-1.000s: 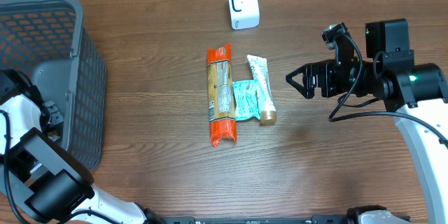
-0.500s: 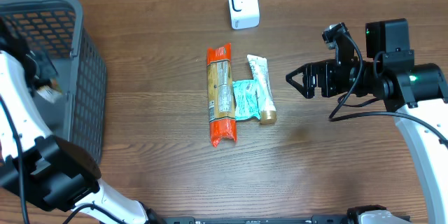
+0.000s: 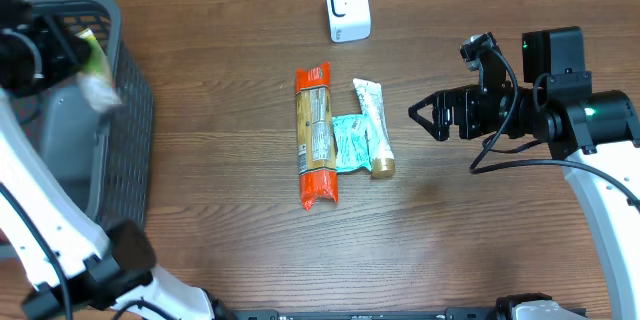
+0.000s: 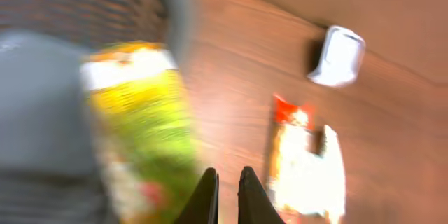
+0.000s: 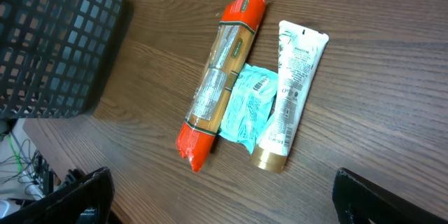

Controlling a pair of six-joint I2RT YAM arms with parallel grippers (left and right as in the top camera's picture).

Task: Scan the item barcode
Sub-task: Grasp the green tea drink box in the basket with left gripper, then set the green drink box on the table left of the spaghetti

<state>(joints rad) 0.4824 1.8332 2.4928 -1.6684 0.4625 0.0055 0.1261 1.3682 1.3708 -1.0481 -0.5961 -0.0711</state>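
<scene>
Left claw (image 4: 227,194): we see fingers pressed together, blurred green-yellow packet (image 4: 143,126) right against them. Overhead, packet hangs over rim of grey mesh basket (image 3: 130,130), so we read claw as clamped on it.

Right claw (image 3: 422,120): jaws wide apart, nothing between, hovering right of white tube (image 3: 373,125).

Teal sachet (image 3: 350,143) touches tube; spaghetti pack (image 3: 316,135) just left of sachet.

White scanner (image 3: 347,7) upright at far side of wooden worktop (image 3: 220,210), well apart from packet.

Well apart from the grey plastic mesh basket (image 3: 128,160) I see an orange-ended pasta packet (image 3: 315,135), teal sachet (image 3: 349,143) and gold-capped white tube (image 3: 372,125).
</scene>
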